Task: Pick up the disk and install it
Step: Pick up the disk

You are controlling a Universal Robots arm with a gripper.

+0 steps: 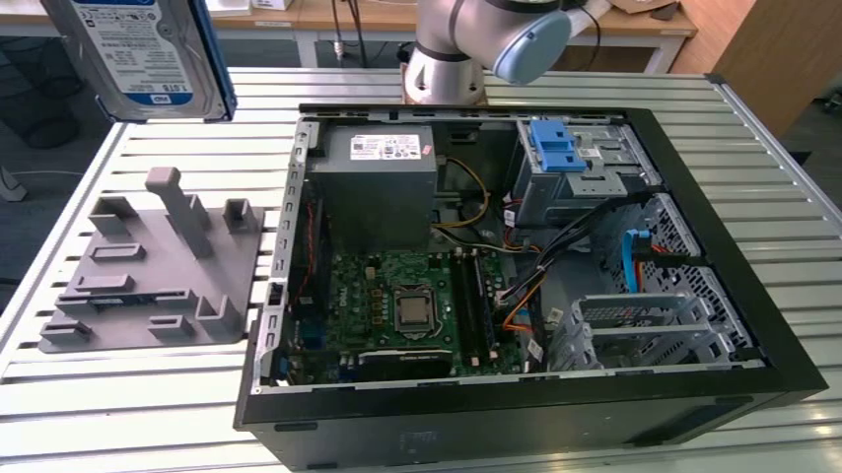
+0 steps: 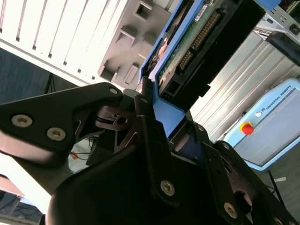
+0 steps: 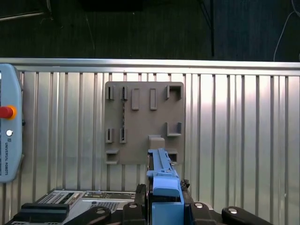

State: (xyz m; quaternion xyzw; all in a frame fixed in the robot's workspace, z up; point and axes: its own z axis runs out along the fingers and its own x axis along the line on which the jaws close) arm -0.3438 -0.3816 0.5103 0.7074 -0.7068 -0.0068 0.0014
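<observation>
Exterior view: the disk (image 1: 152, 59), a flat silver hard drive in a bright blue plastic carrier, hangs well above the grey moulded fixture plate (image 1: 152, 266). Pick-up looks done; install not yet. The open black computer case (image 1: 526, 424) sits just beside the plate, and its walls are the edges to clear.

Second wrist view: my pincer (image 2: 152, 105) is clamped tight on the disk's blue frame.

First wrist view: the disk is over the plate, with bare slatted metal table (image 3: 234, 140) around the plate.

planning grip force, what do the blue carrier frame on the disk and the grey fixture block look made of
The bright blue carrier frame: likely moulded plastic, uniform colour, slight sheen. The flat grey fixture block: probably matte plastic, maybe printed; dull, even grey, blocky slots and posts.
</observation>
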